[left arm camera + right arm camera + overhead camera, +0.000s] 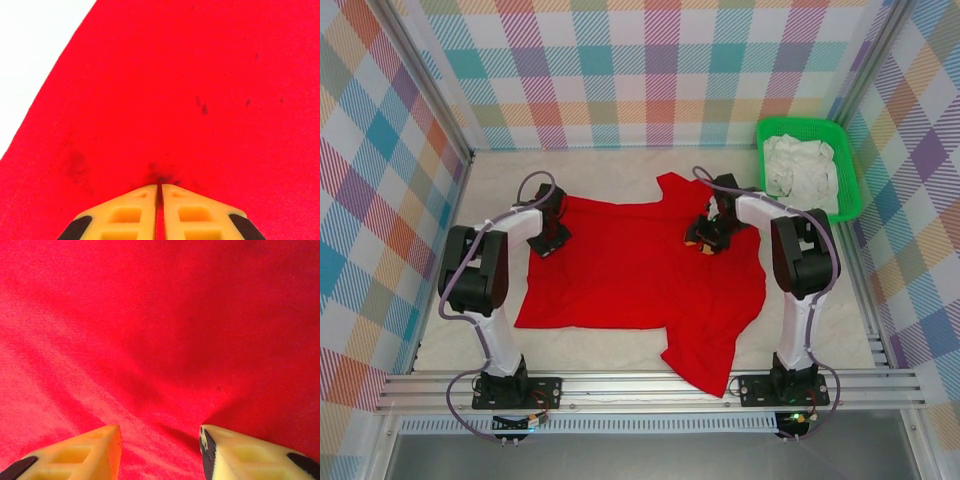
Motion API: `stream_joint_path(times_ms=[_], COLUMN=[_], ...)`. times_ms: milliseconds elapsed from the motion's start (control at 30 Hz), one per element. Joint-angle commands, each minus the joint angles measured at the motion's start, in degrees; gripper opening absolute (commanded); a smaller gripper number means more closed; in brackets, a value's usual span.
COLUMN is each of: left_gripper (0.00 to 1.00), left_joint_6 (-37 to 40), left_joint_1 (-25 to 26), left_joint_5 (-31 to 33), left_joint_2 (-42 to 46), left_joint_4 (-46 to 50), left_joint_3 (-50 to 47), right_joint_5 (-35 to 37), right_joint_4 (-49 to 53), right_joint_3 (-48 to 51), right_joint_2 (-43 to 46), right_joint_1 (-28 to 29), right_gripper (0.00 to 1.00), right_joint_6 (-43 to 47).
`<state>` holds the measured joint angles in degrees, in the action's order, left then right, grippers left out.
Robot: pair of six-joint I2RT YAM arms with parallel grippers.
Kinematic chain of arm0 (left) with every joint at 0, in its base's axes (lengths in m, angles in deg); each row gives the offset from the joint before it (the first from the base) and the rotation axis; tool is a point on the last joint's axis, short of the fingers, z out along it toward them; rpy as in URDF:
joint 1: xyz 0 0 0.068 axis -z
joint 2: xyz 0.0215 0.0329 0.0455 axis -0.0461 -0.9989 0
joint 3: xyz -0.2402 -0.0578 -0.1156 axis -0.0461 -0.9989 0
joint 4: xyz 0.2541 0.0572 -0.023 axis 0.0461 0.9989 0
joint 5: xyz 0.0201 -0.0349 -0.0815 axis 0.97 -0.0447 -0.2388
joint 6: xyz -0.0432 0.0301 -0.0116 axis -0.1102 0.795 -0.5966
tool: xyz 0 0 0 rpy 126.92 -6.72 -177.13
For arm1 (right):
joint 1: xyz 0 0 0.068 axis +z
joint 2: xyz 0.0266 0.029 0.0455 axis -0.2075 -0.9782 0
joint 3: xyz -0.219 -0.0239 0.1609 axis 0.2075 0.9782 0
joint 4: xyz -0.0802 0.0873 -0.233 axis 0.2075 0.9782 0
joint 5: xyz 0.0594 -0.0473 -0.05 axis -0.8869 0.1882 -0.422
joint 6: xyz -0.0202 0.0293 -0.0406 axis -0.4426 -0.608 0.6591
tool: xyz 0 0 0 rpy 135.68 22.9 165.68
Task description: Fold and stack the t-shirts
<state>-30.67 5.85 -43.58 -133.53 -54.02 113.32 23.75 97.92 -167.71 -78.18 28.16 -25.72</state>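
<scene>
While spread flat at frame centre, the red t-shirt point(640, 265) lies long axis left–right, sleeves rightward. Left gripper point(160, 188): nearly closed over flat cloth near its upper-left edge. Right gripper point(160, 432): half-open, tips on fabric, gripping nothing.

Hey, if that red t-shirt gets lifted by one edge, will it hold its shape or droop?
Probably droops: the red t-shirt lies limp, creased near the right gripper. Likely light: it is only thin cloth. Pushed, it would probably bunch.

Open table point(610, 165) behind the t-shirt point(630, 260); green basket point(800, 123) blocks far right.
</scene>
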Motion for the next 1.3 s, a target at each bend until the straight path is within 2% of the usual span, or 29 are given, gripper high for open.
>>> stream_joint_path(times_ms=[0,133,233,333,533,733,867,1000,1167,1267], left_gripper=[0.11,0.12,0.13,0.13,0.13,0.13,0.12,0.11,0.10,0.10], left_joint_6=[0.89,2.73,3.86,4.34,4.10,3.14,1.95,1.02,0.51,0.29], left_joint_1=[-0.93,-0.84,-0.08,1.24,4.56,8.16,9.74,9.97,9.97,9.74], left_joint_5=[2.66,2.27,1.37,-0.58,-3.95,-4.51,-4.77,-4.70,-2.99,-2.60], left_joint_2=[1.11,2.92,3.91,4.08,1.25,-3.89,-7.06,-9.85,-13.05,-14.07], left_joint_4=[7.33,10.90,13.09,13.63,12.28,10.88,9.19,7.63,7.52,7.03], left_joint_3=[-0.61,4.68,8.51,10.51,12.20,14.05,13.80,12.96,12.08,10.67], right_joint_5=[0.28,5.87,9.16,11.24,10.55,13.15,11.71,9.54,8.30,8.08], right_joint_4=[4.51,13.67,18.57,22.18,27.51,22.93,22.22,22.40,22.90,23.88], right_joint_3=[-2.98,-17.56,-30.54,-43.90,-68.50,-69.57,-69.66,-70.44,-70.46,-70.50], right_joint_2=[1.57,-0.47,-5.12,-13.06,-30.52,-35.95,-38.52,-39.61,-39.73,-39.26], right_joint_1=[0.34,-0.90,-2.88,-5.02,-6.69,-6.69,-6.65,-6.53,-6.39,-6.43], right_gripper=[0.47,0.49,0.50,0.50,0.48,0.50,0.51,0.48,0.25,0.04], right_joint_6=[1.35,7.45,11.56,15.00,21.74,25.00,23.63,22.50,21.95,22.35])
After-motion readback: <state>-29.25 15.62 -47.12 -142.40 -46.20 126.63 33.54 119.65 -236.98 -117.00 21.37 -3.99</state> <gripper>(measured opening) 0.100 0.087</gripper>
